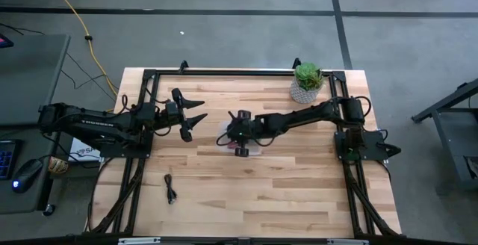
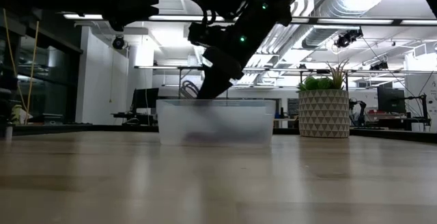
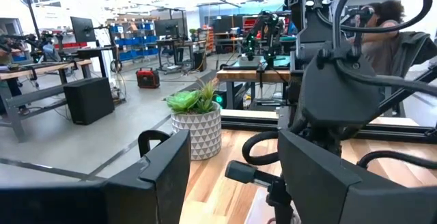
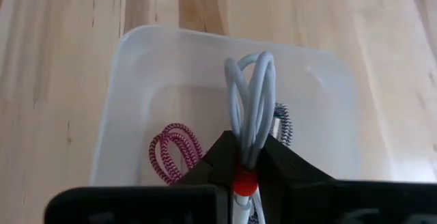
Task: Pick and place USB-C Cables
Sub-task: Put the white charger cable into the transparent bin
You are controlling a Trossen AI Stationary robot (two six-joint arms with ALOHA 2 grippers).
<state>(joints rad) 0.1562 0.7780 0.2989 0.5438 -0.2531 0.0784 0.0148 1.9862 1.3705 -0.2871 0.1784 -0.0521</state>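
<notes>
My right gripper [image 4: 246,159] hangs over a clear plastic bin [image 4: 136,67] at the table's middle and is shut on the white cable bundle [image 4: 251,94] with its red tie. Inside the bin a dark red cable [image 4: 176,152] lies on the floor, and a grey braided cable [image 4: 283,123] shows partly behind the fingers. The black cable [image 1: 170,190] lies on the bare wood near the table's near-left part. My left gripper [image 1: 196,112] waits open, left of the bin [image 1: 224,131], raised off the table. In the low view my right gripper [image 2: 213,80] reaches down into the bin [image 2: 215,123]. My right gripper pinches the white cable bundle between its two fingers at the tied end, just beyond the red tie [image 4: 244,182]. It comes from above, pointing down into the bin. The bundle's loops [image 4: 254,70] stick out past the fingertips, over the bin's floor.
A potted plant in a patterned white pot [image 1: 307,82] stands at the table's far right corner, also in the low view [image 2: 323,113]. A black frame [image 1: 224,72] borders the far side and both flanks of the table. Bare wood [image 1: 284,193] lies toward the near edge.
</notes>
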